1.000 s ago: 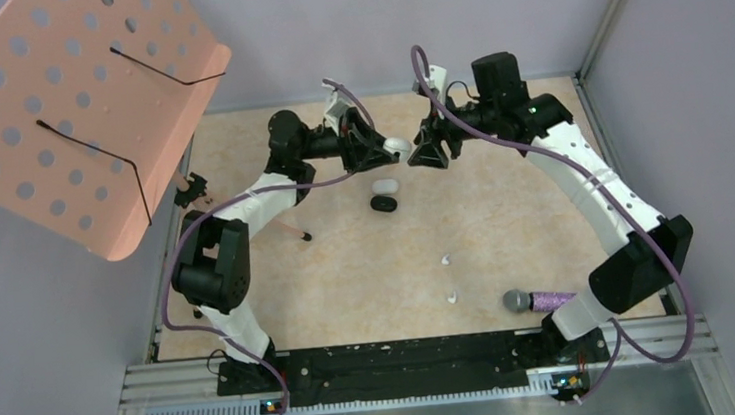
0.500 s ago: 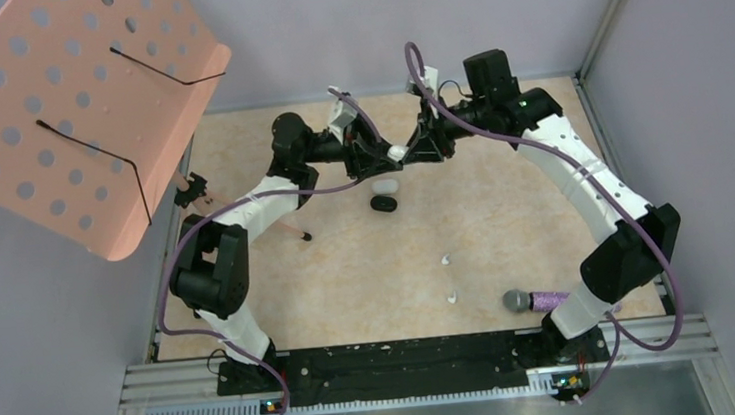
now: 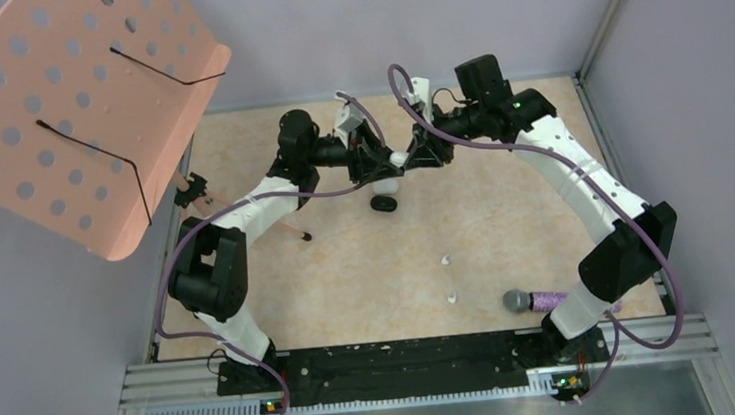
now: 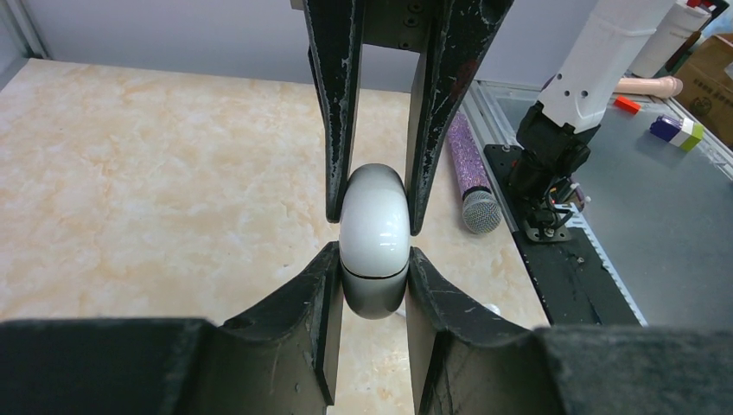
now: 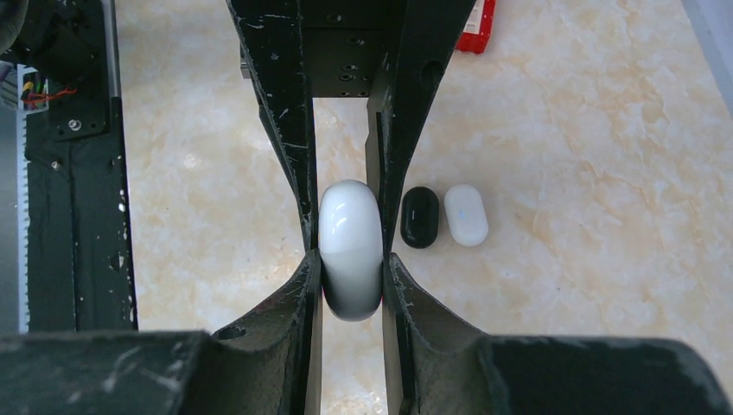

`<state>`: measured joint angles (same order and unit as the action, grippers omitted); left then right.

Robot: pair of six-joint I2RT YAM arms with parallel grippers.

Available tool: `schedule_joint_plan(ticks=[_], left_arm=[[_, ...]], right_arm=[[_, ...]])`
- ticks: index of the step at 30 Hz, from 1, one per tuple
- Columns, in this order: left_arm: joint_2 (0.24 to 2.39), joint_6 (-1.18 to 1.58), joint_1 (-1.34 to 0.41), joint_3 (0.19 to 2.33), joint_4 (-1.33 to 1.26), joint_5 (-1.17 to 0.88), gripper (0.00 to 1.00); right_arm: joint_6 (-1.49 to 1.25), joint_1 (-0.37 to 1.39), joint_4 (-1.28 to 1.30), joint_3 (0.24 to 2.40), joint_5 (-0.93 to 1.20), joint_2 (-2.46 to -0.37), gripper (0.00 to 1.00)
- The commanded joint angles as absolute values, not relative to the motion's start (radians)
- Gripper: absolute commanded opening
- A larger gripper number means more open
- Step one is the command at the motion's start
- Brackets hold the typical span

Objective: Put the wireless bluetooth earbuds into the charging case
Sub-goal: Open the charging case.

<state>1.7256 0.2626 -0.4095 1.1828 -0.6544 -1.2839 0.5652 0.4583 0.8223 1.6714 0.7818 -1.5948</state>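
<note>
- One pink perforated stand (image 3: 63, 104) leans over the left edge of the counter (image 3: 506, 225), playing no part in the work.
- Left hand (image 4: 372, 259), drawn narrow, grips one end of a glossy white case (image 4: 373, 216), held in the air above the far middle of the counter.
- Case lid appears closed, with a thin seam running round the shell. No earbud shows in it.
- Right hand (image 5: 350, 264), equally narrow, is clamped on the other end of the same case, so the two arms meet nose to nose over it.
- Beneath the pair, a black case (image 5: 420, 217) and a second white case (image 5: 466, 215) lie side by side on the counter, both shut as far as can be told.
- Two white earbuds (image 3: 446, 259) lie loose on the counter, nearer the arm bases and well apart from the held case. No others can be made out.
- Purple glitter microphone (image 3: 542, 301) rests beside the right arm's base.
- Progress, judged from this scene, is early, with no earbud seated in any case. The two-handed grip suggests that prising the lid open is the step in hand. Opening the case, fetching each earbud from the counter and seating it inside all remain to be done.
</note>
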Motion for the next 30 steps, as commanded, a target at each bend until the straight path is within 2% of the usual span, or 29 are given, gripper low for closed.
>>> schedule_joint_plan(ticks=[1,6,10,17,20,22,30], left_arm=[[1.690,0.234,-0.407,1.212,-0.611,-1.245,0.00],[1.678,0.216,-0.412,1.188,-0.652,-1.262,0.00],[1.666,0.193,-0.416,1.163,-0.698,-1.275,0.00],[1.671,0.196,-0.415,1.158,-0.711,-1.275,0.00],[1.675,0.211,-0.415,1.157,-0.710,-1.257,0.00],[1.676,0.224,-0.416,1.152,-0.709,-1.244,0.00],[1.675,0.285,-0.415,1.150,-0.762,-1.231,0.00]], right_arm=[[0.597,0.479,0.815,1.727,0.792,-1.579,0.10],[0.487,0.478,0.760,1.730,0.742,-1.592,0.38],[0.398,0.437,0.760,1.792,0.747,-1.638,0.43],[0.302,0.355,0.779,1.917,0.823,-1.709,0.46],[0.320,0.353,0.791,1.904,0.885,-1.696,0.48],[0.379,0.356,0.818,1.879,0.962,-1.675,0.52],[0.449,0.380,0.858,1.799,0.975,-1.649,0.66]])
